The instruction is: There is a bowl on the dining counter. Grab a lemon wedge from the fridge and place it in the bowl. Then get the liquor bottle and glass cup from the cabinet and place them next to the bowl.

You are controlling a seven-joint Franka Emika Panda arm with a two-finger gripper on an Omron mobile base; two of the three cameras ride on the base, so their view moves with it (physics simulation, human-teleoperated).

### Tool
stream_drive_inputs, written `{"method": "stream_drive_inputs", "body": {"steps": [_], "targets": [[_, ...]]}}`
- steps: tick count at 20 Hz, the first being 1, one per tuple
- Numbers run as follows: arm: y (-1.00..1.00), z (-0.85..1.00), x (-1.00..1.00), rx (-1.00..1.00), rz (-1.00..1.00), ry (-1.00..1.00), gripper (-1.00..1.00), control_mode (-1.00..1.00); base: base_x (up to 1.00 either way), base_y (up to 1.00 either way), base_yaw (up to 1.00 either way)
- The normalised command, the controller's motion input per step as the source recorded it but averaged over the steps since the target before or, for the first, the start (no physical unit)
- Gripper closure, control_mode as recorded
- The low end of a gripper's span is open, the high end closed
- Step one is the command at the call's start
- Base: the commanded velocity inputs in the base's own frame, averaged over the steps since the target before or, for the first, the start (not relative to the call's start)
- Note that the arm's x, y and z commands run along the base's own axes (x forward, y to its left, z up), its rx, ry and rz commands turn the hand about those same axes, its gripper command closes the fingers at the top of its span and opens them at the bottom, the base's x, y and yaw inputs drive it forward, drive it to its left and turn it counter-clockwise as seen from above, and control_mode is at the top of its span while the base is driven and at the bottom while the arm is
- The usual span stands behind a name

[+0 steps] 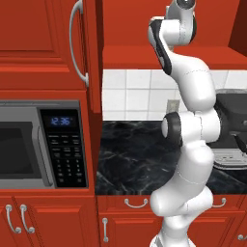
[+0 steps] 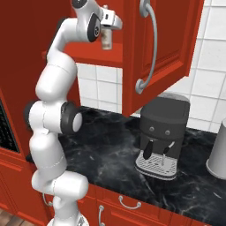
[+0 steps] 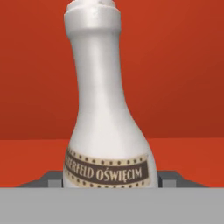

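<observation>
The liquor bottle (image 3: 107, 109) is white with a long neck and a brown label band, and it stands upright right in front of the hand camera. My gripper (image 3: 109, 181) is shut on its lower body, with one dark fingertip (image 3: 52, 179) at each side of the label. In the right base view the gripper (image 2: 106, 33) reaches into the open red cabinet (image 2: 97, 55) and holds the bottle (image 2: 106, 42) at the shelf's front edge. The cabinet door (image 2: 163, 53) with its curved grey handle hangs open to the right. The bowl, lemon wedge and glass cup are out of view.
A dark coffee machine (image 2: 163, 137) stands on the black marble wall counter (image 2: 110, 154) under the open door, and a grey canister (image 2: 218, 154) is at the far right. A microwave (image 1: 38, 144) sits to the left below another red cabinet door (image 1: 43, 38).
</observation>
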Motion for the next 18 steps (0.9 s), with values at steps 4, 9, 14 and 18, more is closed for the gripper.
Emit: {"method": "stream_drive_inputs", "body": {"steps": [4, 9, 14, 18], "targets": [[0.00, 0.00, -0.90, 0.00, 0.00, -0.12, 1.00, -1.00, 0.00, 0.00, 0.00], [0.01, 0.00, -1.00, 0.00, 0.00, -0.12, 1.00, -1.00, 0.00, 0.00, 0.00], [0.15, 0.00, -1.00, 0.00, 0.00, -0.01, 1.00, -1.00, 0.00, 0.00, 0.00], [0.30, -0.09, -1.00, 0.00, 0.00, 0.00, 1.00, -1.00, 0.00, 0.00, 0.00]]}}
